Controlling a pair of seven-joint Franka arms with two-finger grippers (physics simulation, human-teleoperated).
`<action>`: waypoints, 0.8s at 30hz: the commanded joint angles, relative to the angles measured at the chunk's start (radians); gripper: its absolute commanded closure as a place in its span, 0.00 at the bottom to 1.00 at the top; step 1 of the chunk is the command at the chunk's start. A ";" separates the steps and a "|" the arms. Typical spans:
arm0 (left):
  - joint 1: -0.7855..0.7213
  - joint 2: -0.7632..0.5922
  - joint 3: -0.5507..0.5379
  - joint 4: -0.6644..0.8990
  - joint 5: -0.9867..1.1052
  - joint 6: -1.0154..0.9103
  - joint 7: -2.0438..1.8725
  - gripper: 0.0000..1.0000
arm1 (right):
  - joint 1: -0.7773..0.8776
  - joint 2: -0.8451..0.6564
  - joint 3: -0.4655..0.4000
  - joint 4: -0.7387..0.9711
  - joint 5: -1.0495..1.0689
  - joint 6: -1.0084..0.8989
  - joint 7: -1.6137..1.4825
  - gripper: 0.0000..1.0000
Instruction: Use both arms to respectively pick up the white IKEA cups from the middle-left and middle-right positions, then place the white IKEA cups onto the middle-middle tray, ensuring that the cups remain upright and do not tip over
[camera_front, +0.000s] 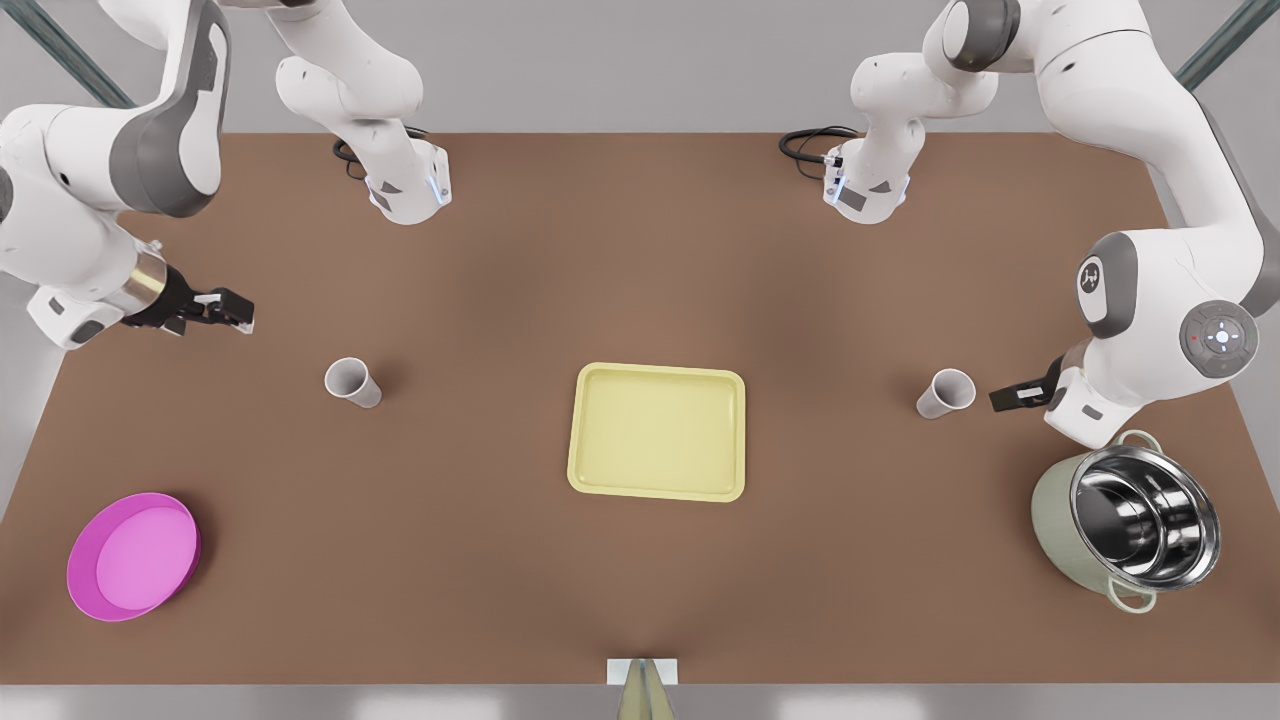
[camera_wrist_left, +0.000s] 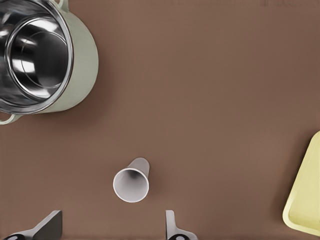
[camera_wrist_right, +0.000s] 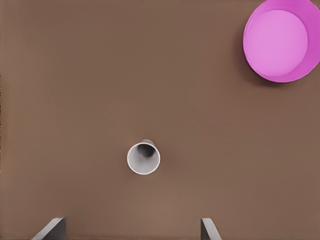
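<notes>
No legible txt or nos. on anything.

Simulated robot test bench, not a home: a bare brown rectangular tabletop (camera_front: 640, 250) against blank grey surrounds, with two white jointed robot arms (camera_front: 400, 170) (camera_front: 875, 170) bolted at its far edge.

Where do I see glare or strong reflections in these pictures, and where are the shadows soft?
Front view: bright reflections inside the steel-lined pot; soft shadows beside each cup and the tray. Left wrist view: the same glare in the pot. Right wrist view: even light, faint shadow by the plate.
</notes>
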 joint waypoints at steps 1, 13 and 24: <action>0.000 -0.001 0.001 0.000 0.001 0.000 -0.013 0.00 | -0.015 -0.002 -0.001 -0.002 -0.003 -0.003 -0.033 0.00; 0.137 0.002 0.004 -0.529 0.001 0.503 0.165 0.00 | -0.016 0.021 -0.001 -0.053 -0.004 0.026 -0.031 0.00; 0.141 0.056 0.004 -0.658 0.001 0.640 0.162 0.00 | -0.019 -0.025 0.001 -0.488 0.013 0.556 -0.019 0.00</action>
